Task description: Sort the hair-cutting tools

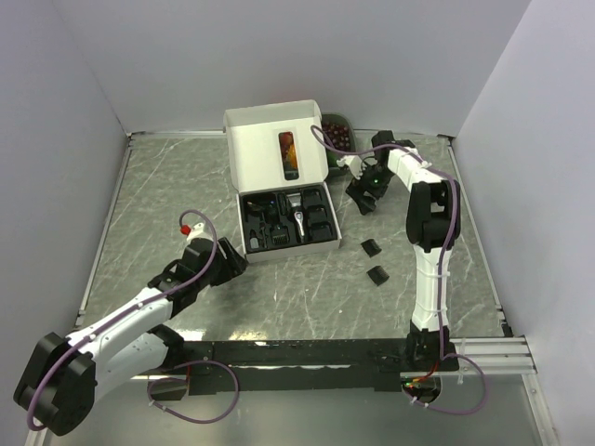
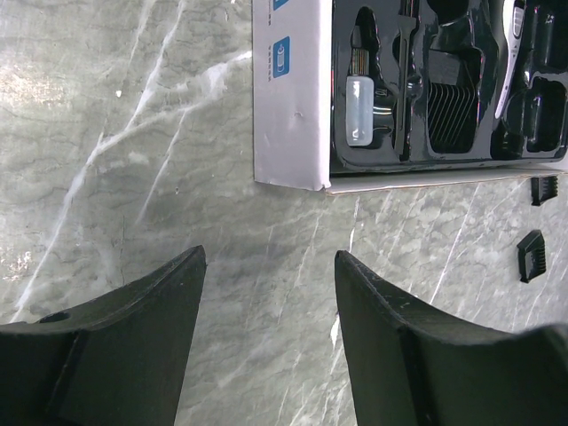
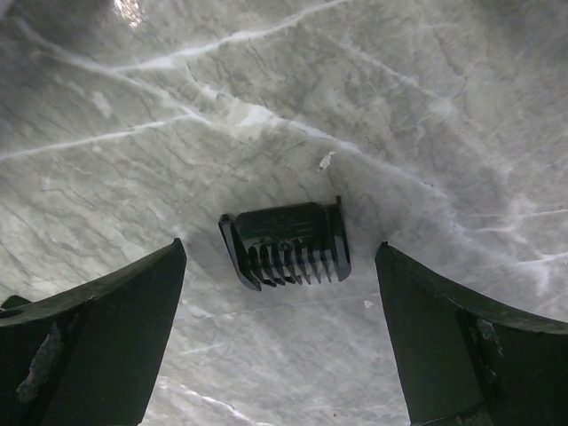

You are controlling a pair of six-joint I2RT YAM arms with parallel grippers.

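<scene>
A black comb guard [image 3: 286, 244] lies flat on the marble table between the open fingers of my right gripper [image 3: 280, 250], which hovers above it without touching. In the top view the right gripper [image 1: 363, 197] is right of the open white box [image 1: 274, 149]. The box's black insert [image 1: 284, 221] holds the black-and-silver clipper [image 1: 299, 221] and other black parts. Two more comb guards [image 1: 371, 247] [image 1: 377, 275] lie loose on the table. My left gripper [image 1: 232, 260] is open and empty, just short of the box's front left corner [image 2: 293, 133].
A tray of fruit [image 1: 337, 130] stands behind the box at the back. The left wrist view shows a small white bottle [image 2: 359, 111], a comb guard [image 2: 453, 106] and the clipper [image 2: 510, 44] in the insert, and the two loose guards [image 2: 544, 189] [image 2: 530, 256].
</scene>
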